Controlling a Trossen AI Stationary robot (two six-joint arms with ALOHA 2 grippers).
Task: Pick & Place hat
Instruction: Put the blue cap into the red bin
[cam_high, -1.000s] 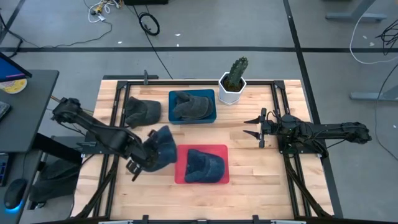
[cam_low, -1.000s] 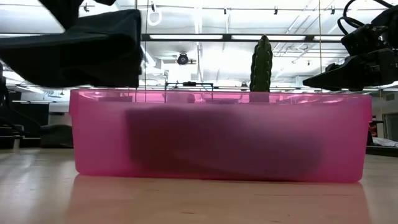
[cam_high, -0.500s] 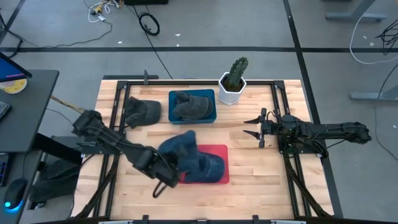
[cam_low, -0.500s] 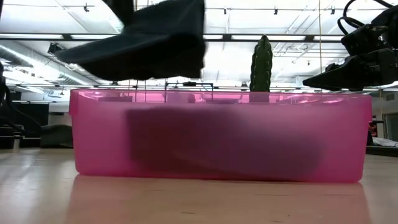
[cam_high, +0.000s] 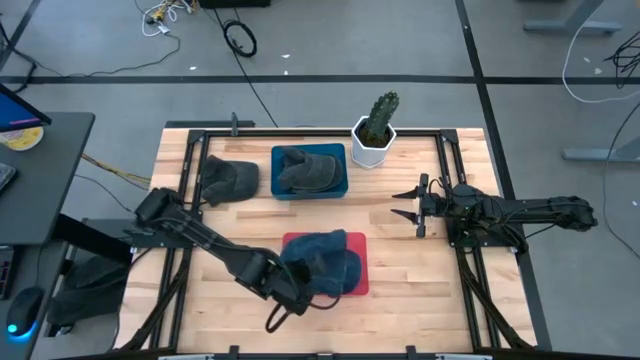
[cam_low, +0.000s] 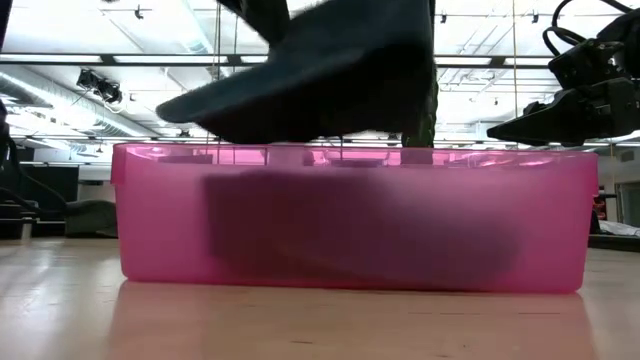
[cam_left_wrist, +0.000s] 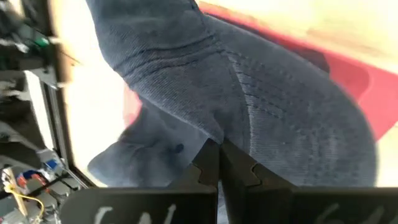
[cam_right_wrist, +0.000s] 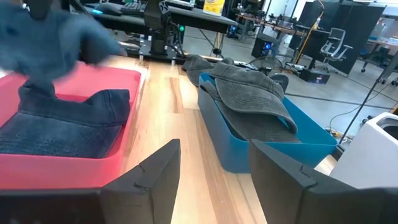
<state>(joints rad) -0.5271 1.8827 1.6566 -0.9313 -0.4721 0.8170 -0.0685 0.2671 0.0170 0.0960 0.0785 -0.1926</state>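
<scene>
My left gripper (cam_high: 298, 278) is shut on a dark blue hat (cam_high: 318, 248) and holds it over the red bin (cam_high: 357, 283). In the low view this hat (cam_low: 320, 70) hangs above the bin's pink wall (cam_low: 350, 220). A second blue hat (cam_high: 345, 268) lies inside the bin. My right gripper (cam_high: 405, 205) waits open over the table's right part, touching nothing. My left gripper (cam_left_wrist: 217, 163) pinches a raised fold of the blue hat's cloth (cam_left_wrist: 214, 134) between its two fingers. The fingers come slanting from the table's near-left side. The hat is lifted clear, spread out ahead of the fingers above the red bin and the hat in it.
A blue bin (cam_high: 340, 188) holding a grey hat (cam_high: 308, 170) stands behind the red bin. A dark grey hat (cam_high: 228, 180) lies on the table left of it. A cactus in a white pot (cam_high: 375, 130) stands at the far edge. Bare wood lies between the bins and the right arm.
My left gripper has carried the blue hat toward the table's right and near edges, from beside the red bin's left side to above the bin, staying shut. In the low view the hat has moved right and come a little lower.
</scene>
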